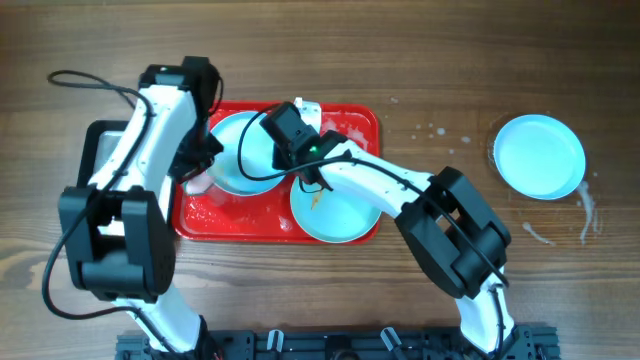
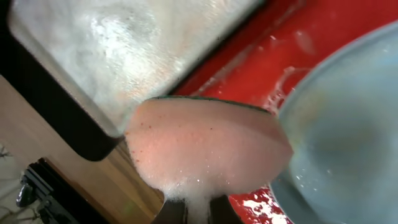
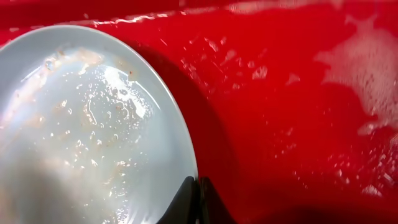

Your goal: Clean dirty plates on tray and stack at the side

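Right claw (image 3: 194, 200) pinches the rim of a soapy, brown-smeared blue plate (image 3: 81, 124); left claw (image 2: 189, 211) grasps a foamy pink sponge (image 2: 205, 146).

Overhead: fixed, straight down, far enough for the whole table (image 1: 480, 60), robot side at bottom edge. Left wrist: very close, facing a sponge (image 2: 205, 146), with the edge of the red tray (image 2: 323, 37) and a plate (image 2: 348, 137) rim behind. Right wrist: also close, low over the tray floor, a plate at left. All three views share the tray.
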You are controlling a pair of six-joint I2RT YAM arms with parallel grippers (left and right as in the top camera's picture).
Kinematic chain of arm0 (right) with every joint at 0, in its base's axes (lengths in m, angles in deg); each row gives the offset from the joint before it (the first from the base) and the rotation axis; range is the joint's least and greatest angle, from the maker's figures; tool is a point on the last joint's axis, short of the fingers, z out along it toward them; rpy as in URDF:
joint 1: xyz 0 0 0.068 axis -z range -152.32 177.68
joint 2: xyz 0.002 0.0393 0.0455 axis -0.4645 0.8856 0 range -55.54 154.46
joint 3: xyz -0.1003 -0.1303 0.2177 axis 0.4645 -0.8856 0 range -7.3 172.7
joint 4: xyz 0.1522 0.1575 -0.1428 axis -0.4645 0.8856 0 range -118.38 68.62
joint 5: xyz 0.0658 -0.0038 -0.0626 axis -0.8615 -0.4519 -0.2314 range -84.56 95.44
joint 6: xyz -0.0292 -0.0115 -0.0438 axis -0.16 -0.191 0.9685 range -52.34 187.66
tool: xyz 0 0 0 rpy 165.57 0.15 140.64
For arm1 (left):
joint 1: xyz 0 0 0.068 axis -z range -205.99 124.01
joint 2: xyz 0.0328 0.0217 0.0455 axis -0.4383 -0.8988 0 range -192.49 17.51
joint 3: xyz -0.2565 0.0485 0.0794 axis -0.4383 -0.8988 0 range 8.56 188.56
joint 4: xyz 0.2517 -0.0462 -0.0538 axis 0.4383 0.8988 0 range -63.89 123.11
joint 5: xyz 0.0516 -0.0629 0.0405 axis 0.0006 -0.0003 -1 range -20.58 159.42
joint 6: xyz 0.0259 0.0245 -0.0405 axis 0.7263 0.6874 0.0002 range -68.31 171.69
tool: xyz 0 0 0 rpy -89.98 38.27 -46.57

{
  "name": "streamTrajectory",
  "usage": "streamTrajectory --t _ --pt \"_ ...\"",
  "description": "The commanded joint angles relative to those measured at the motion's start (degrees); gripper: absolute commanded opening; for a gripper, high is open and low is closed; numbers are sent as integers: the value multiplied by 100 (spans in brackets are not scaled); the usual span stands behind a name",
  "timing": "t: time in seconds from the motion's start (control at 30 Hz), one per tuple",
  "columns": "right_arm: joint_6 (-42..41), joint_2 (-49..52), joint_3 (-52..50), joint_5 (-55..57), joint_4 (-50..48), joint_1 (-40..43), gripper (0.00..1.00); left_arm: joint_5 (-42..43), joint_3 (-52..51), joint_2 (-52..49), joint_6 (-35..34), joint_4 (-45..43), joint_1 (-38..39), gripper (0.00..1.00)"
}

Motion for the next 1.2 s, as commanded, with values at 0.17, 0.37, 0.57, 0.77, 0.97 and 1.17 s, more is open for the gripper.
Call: streamTrajectory --t 0.17,0.37,0.57,0.77,0.97,1.17 --pt "1069 -1475 92 1648 76 22 4 1121 111 516 1106 -415 -516 4" --pt "1582 -1991 92 1624 229 20 4 1119 111 516 1104 -437 -516 4" --pt "649 -1325 90 -308 107 173 42 1119 111 516 1102 -479 -520 4" --pt "313 -199 90 -979 -173 201 57 1121 111 516 1102 -476 -520 4" --pt "181 278 90 -1141 -385 201 50 1121 111 516 1099 -479 -520 4" --pt "184 374 90 -1141 -461 199 42 1123 111 516 1099 -474 -520 4"
